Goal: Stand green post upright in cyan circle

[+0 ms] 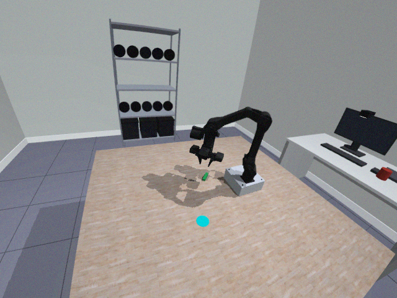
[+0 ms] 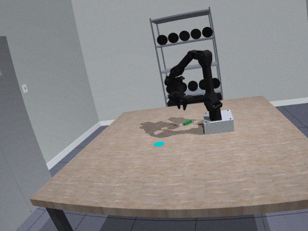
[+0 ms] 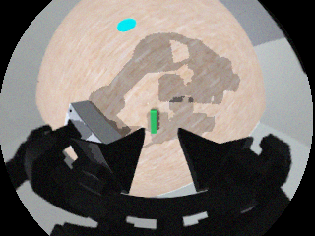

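- Above the wooden table (image 1: 256, 240): my gripper (image 1: 205, 159), pointing down, fingers half apart, nothing between them.
- Below my fingertips, on the table: green post (image 1: 205, 176), lying flat, untouched, near my grey base (image 1: 253, 187).
- Well apart from the post: cyan circle (image 1: 202, 221), unoccupied.
- By the far wall: shelf rack (image 1: 111, 64).

The gripper (image 2: 181, 107) hangs open above the table (image 2: 173, 179). The green post (image 2: 187, 122) lies below it. The cyan circle (image 2: 158, 144) sits apart.
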